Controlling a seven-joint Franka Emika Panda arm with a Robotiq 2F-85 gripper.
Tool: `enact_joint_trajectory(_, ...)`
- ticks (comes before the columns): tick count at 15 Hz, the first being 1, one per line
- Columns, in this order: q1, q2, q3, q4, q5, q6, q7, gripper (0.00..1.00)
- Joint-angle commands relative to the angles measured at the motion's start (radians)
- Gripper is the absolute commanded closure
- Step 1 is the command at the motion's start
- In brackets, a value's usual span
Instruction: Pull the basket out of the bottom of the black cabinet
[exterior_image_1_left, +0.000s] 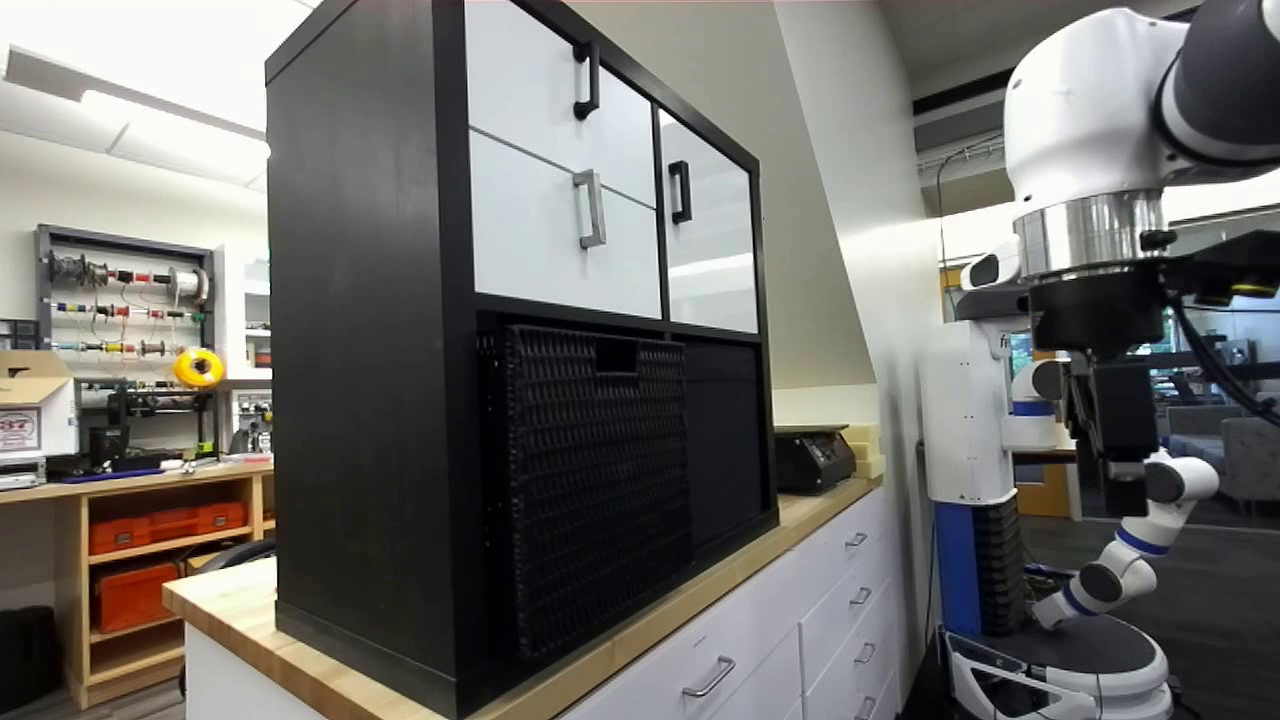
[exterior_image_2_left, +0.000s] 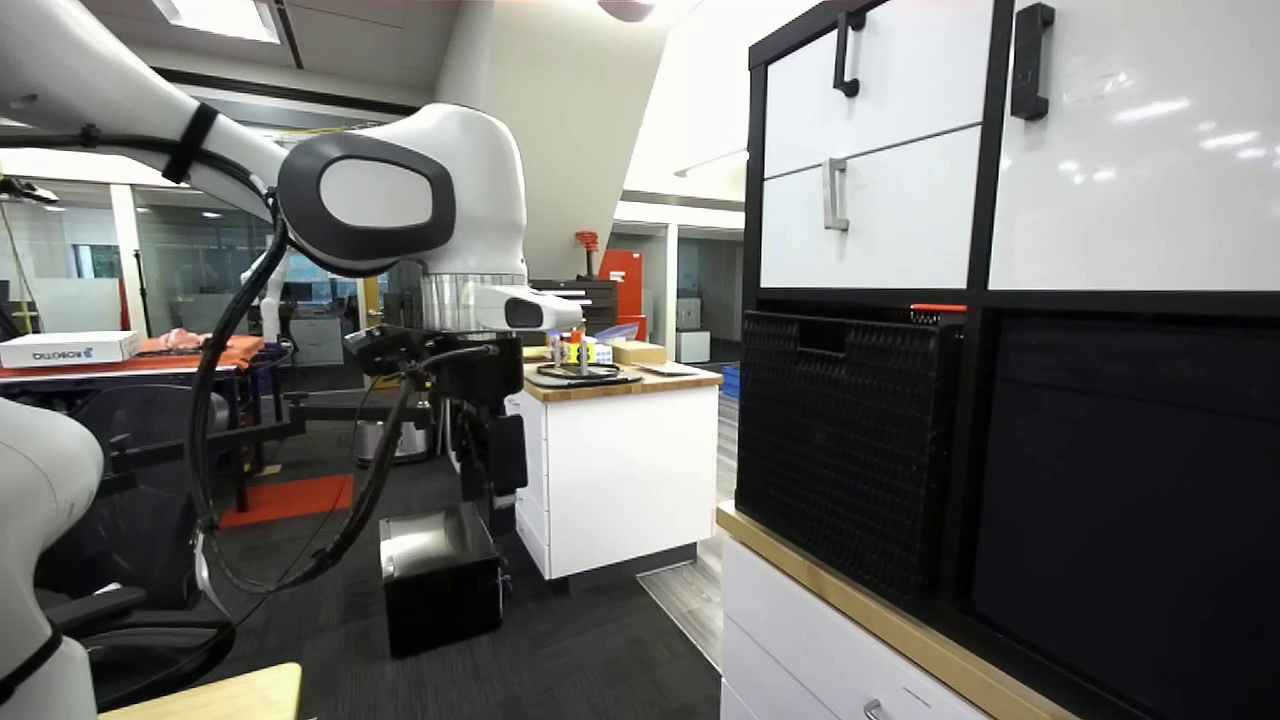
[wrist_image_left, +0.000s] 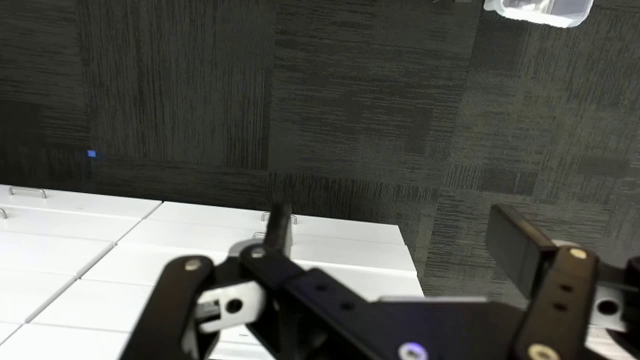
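The black cabinet (exterior_image_1_left: 355, 350) stands on a wooden counter and shows in both exterior views (exterior_image_2_left: 1130, 303). The basket (exterior_image_1_left: 600, 480), black and woven, sits in its lower compartment below two white drawers. It also shows in an exterior view (exterior_image_2_left: 840, 430); its front seems to stick out slightly past the frame. Its slot handle (exterior_image_1_left: 616, 357) is near the top edge, also visible in an exterior view (exterior_image_2_left: 822, 337). My gripper (wrist_image_left: 395, 235) is open and empty. In both exterior views it points down (exterior_image_1_left: 1105, 460) (exterior_image_2_left: 490, 470), well apart from the basket. The wrist view shows neither basket nor cabinet.
White cupboards (exterior_image_1_left: 710, 640) with a wooden top (exterior_image_1_left: 640, 640) carry the cabinet. Their drawer fronts lie below my gripper in the wrist view (wrist_image_left: 200, 225). A black device (exterior_image_1_left: 815, 460) stands beside the cabinet. Another white counter (exterior_image_2_left: 630, 470) and a black box (exterior_image_2_left: 440, 580) are behind the arm.
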Motion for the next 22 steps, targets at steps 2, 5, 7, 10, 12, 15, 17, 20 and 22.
enact_joint_trajectory(2,0.020,0.160,-0.024,0.089,0.004,0.111,-0.070,0.00)
enact_joint_trajectory(5,0.032,0.265,-0.035,0.156,0.010,0.175,-0.137,0.00)
enact_joint_trajectory(7,0.044,0.341,-0.043,0.212,0.019,0.217,-0.194,0.00)
enact_joint_trajectory(10,0.057,0.445,-0.043,0.303,0.019,0.273,-0.278,0.00)
enact_joint_trajectory(12,0.064,0.500,-0.037,0.359,0.018,0.300,-0.335,0.00)
enact_joint_trajectory(15,0.070,0.554,-0.020,0.429,-0.003,0.329,-0.407,0.00)
enact_joint_trajectory(17,0.075,0.571,-0.009,0.461,-0.011,0.343,-0.453,0.00)
enact_joint_trajectory(20,0.079,0.565,0.013,0.474,-0.056,0.394,-0.508,0.00)
enact_joint_trajectory(22,0.080,0.556,0.028,0.471,-0.112,0.453,-0.527,0.00)
